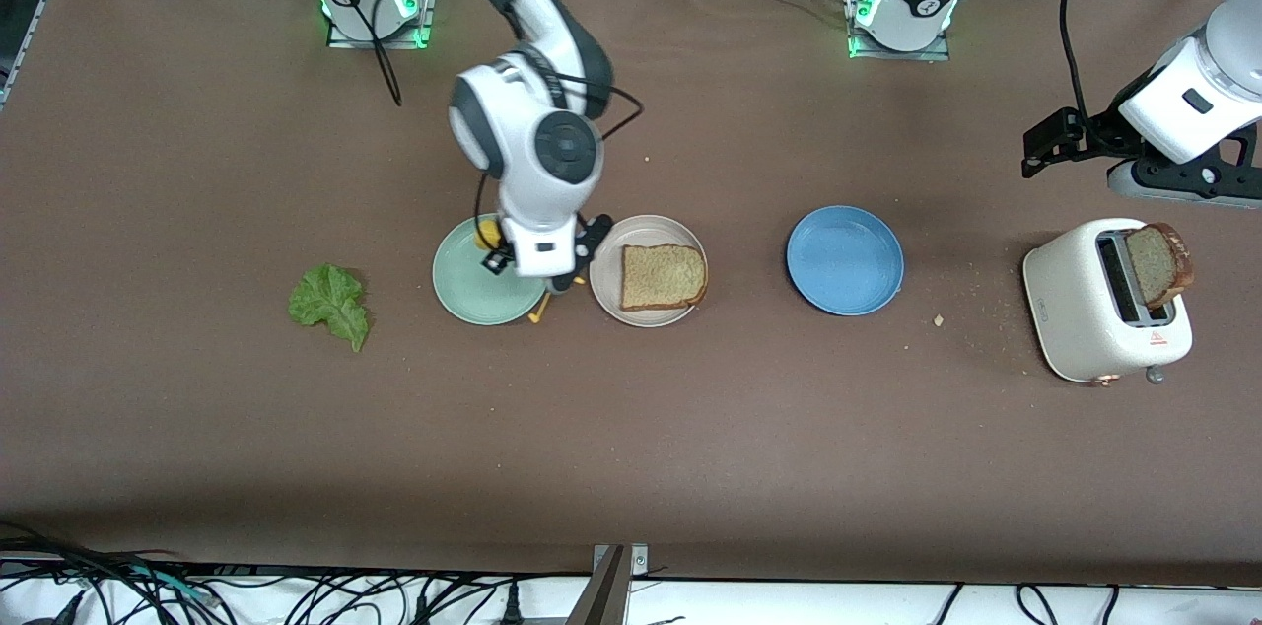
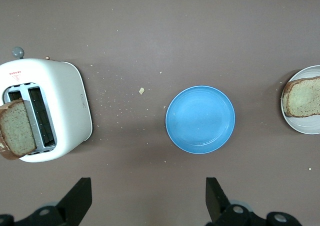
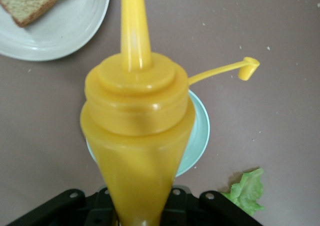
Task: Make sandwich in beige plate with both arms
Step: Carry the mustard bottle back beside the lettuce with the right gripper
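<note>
The beige plate (image 1: 606, 282) holds one tan bread slice (image 1: 663, 277). A second slice (image 1: 1156, 265) stands in the white toaster (image 1: 1094, 310) at the left arm's end. The green lettuce leaf (image 1: 330, 305) lies on the table toward the right arm's end. My right gripper (image 1: 557, 282) is shut on a yellow squeeze bottle (image 3: 137, 136) over the mint green plate (image 1: 468, 295), beside the beige plate (image 3: 75, 31); the bottle's cap (image 3: 248, 66) hangs off on its tether. My left gripper (image 2: 148, 201) is open and empty, up over bare table by the toaster (image 2: 55, 106).
A blue plate (image 1: 845, 260) sits between the beige plate and the toaster, with crumbs (image 1: 939, 319) scattered on the brown table near the toaster. Cables run along the table's front edge.
</note>
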You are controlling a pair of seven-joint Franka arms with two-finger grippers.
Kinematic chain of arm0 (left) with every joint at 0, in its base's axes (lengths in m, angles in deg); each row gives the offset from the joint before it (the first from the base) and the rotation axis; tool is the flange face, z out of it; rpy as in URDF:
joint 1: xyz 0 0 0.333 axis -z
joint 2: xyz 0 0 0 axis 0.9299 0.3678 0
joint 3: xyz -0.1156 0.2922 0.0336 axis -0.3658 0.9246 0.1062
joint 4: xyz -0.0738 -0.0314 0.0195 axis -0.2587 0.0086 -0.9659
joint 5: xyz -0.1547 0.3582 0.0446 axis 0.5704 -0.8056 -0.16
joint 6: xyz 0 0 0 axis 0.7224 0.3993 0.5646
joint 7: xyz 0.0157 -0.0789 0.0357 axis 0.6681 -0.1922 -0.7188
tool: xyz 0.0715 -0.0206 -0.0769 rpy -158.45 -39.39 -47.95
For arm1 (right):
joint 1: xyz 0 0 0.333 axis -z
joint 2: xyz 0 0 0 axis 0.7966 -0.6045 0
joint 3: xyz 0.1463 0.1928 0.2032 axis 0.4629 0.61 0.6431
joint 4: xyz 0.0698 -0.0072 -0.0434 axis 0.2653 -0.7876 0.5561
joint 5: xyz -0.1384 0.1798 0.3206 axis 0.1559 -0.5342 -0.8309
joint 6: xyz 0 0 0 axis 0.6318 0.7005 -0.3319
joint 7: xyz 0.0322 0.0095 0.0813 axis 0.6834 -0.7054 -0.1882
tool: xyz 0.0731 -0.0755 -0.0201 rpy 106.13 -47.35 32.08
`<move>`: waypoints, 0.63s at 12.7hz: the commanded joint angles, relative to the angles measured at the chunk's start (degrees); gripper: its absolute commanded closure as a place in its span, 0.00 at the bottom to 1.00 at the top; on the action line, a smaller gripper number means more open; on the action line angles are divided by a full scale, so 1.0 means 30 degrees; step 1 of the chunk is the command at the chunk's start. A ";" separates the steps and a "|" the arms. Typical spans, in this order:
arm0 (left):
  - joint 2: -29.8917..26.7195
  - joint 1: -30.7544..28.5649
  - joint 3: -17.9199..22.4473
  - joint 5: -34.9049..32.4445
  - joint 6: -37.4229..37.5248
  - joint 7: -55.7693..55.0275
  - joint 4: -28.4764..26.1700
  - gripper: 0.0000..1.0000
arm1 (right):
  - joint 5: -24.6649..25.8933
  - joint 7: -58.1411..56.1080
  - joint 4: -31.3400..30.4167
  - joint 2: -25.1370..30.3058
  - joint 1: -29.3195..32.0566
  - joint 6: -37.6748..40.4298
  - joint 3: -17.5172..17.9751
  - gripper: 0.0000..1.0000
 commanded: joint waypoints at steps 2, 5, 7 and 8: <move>-0.0005 -0.0101 -0.0007 0.0170 0.0201 0.0412 0.0134 0.00 | -0.1176 -0.4210 -0.6225 0.4827 0.5589 -0.3400 0.3786 1.00; -0.0035 -0.0072 -0.0036 0.0141 0.0201 0.0412 0.0134 0.00 | -0.2842 -0.9543 -0.8164 0.6238 0.8728 -0.4341 0.4582 1.00; -0.0035 -0.0072 -0.0065 0.0083 0.0171 0.0412 0.0134 0.00 | -0.6173 -1.3961 -0.9160 0.6446 1.0544 -0.4868 0.4582 1.00; -0.0035 -0.0072 -0.0066 0.0111 0.0171 0.0412 0.0134 0.00 | -0.7874 -1.6536 -0.9630 0.6388 1.1481 -0.5248 0.4582 1.00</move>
